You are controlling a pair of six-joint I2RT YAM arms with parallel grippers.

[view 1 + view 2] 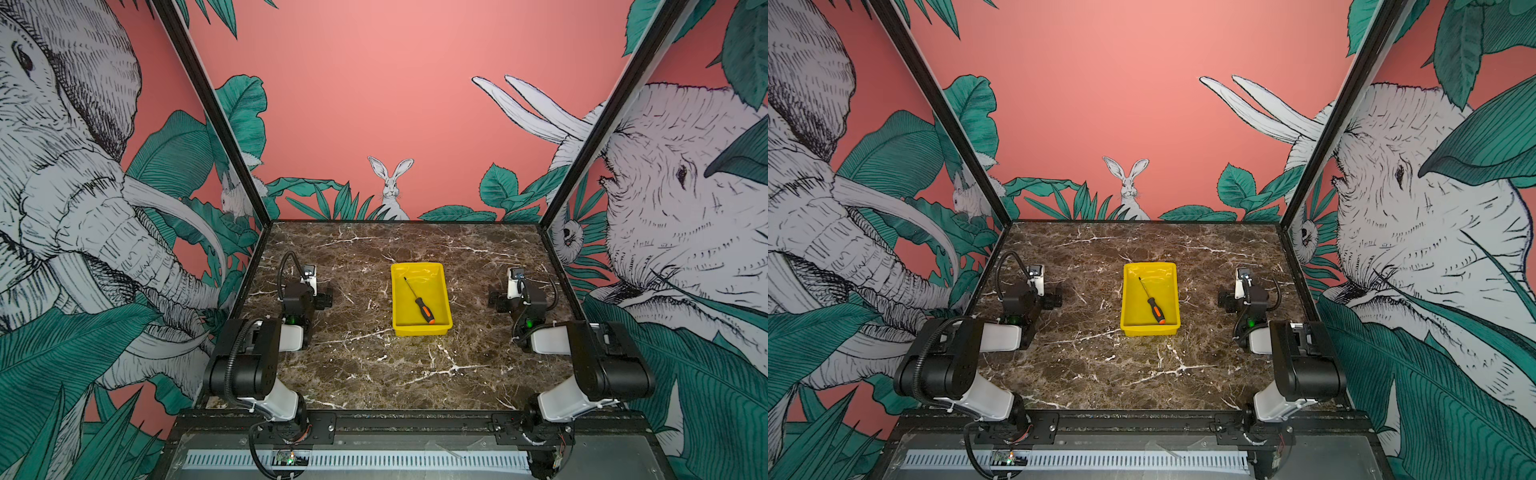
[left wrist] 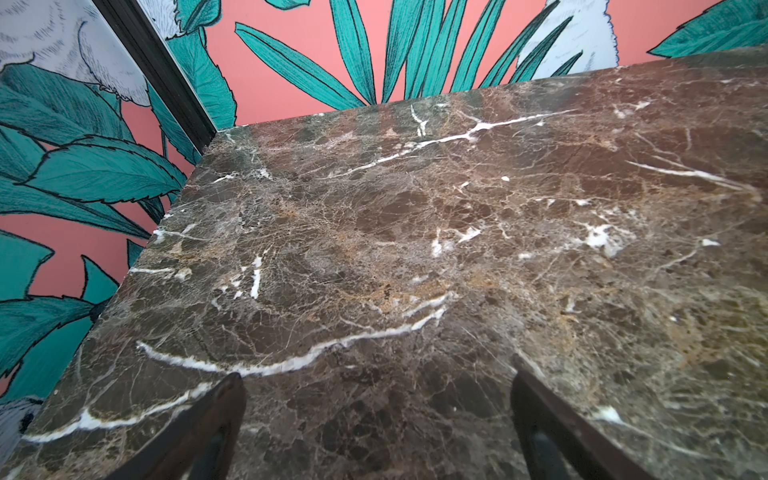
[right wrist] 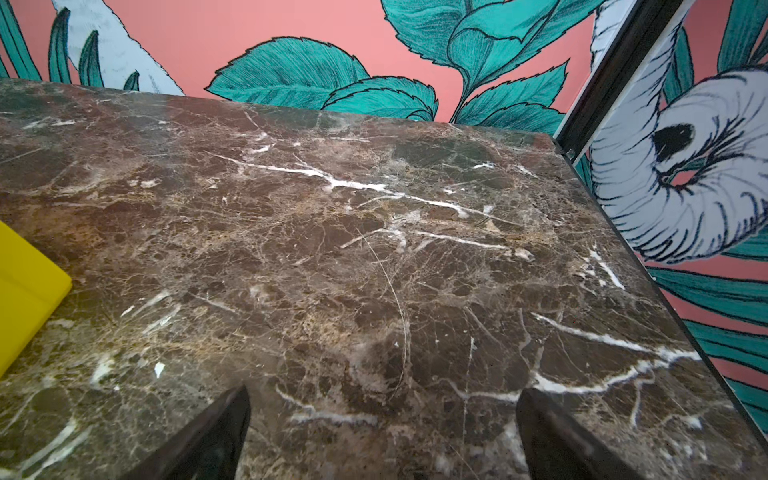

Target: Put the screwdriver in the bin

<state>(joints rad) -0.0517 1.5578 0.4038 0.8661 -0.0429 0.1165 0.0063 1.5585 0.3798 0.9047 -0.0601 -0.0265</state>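
The screwdriver (image 1: 417,298) (image 1: 1150,298), black-and-orange handled, lies aslant inside the yellow bin (image 1: 420,330) (image 1: 1149,331) in both top views. Its handle is towards the bin's front right corner and its thin shaft points to the back left. The bin stands in the middle of the marble table. My left gripper (image 2: 376,376) (image 1: 312,289) rests open over bare marble left of the bin, holding nothing. My right gripper (image 3: 382,392) (image 1: 512,290) is open over bare marble right of the bin, also holding nothing. A corner of the bin (image 3: 25,282) shows in the right wrist view.
The brown marble tabletop (image 1: 374,365) is closed in by patterned walls at the left, back and right, with black corner posts (image 1: 216,112) (image 1: 611,112). Both arm bases (image 1: 266,399) (image 1: 569,399) sit on the front rail.
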